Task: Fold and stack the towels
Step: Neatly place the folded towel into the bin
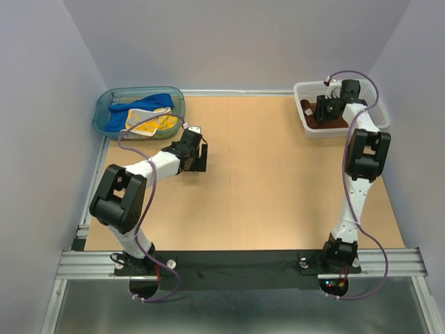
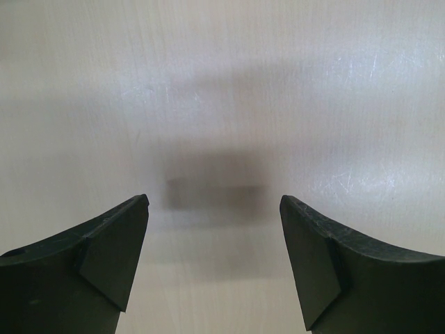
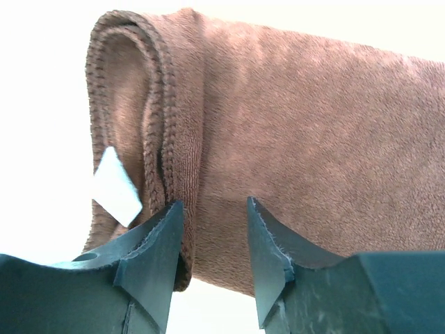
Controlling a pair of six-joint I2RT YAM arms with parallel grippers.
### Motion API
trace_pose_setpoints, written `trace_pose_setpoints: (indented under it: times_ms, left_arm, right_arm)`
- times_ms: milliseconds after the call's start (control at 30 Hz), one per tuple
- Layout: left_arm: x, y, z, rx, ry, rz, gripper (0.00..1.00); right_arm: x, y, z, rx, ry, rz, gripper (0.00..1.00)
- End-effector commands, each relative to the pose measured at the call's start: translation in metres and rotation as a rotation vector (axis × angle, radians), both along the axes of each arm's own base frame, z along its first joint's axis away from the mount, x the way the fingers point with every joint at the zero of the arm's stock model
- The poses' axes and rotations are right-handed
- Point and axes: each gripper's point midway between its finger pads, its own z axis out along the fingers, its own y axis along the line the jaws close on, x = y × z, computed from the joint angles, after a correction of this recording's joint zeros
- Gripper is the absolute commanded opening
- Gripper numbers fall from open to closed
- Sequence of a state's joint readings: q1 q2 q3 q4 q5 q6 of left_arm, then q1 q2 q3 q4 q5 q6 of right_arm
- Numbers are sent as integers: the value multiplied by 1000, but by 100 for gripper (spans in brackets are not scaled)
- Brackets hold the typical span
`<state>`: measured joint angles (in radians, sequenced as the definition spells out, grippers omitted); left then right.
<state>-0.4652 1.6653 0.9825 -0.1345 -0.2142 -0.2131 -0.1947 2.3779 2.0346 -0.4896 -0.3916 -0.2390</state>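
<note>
Right gripper [image 3: 214,207], jaws half apart and closed on nothing yet, points down into the white basket [image 1: 303,89], tips just at the rust-brown towel [image 3: 299,132] lying inside it (folded hem by one fingertip, length running past the other); left gripper [image 2: 214,203], wide and empty, hangs well left of the basket

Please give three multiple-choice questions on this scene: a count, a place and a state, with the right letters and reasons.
1. Towels in the tub? A one B two C three
2. The brown towel is: A in the tub B on the table C in the basket
3. The left tool is: A open, empty B shut on a towel C shut, empty
1 B: blue towel and yellow towel lie there. 2 C: the top view shows it there. 3 A: its jaws stand apart, nothing between.
</note>
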Motion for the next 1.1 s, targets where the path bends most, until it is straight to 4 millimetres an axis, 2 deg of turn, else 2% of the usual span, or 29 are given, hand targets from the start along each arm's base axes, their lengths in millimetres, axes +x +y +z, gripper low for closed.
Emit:
trace_pose_setpoints:
  times_ms: [0, 367, 667, 1067]
  left_arm:
    - [11, -5, 15, 6, -38, -8, 87]
    - [10, -6, 16, 9, -39, -12, 88]
    - [10, -6, 16, 10, -39, -14, 88]
    - [10, -6, 17, 11, -40, -14, 88]
  right_arm:
    - [11, 9, 29, 21, -63, 24, 48]
    - [8, 35, 30, 127, -62, 103, 48]
    - [7, 57, 50, 222, -94, 184, 47]
    - [5, 65, 70, 266, -116, 203, 46]
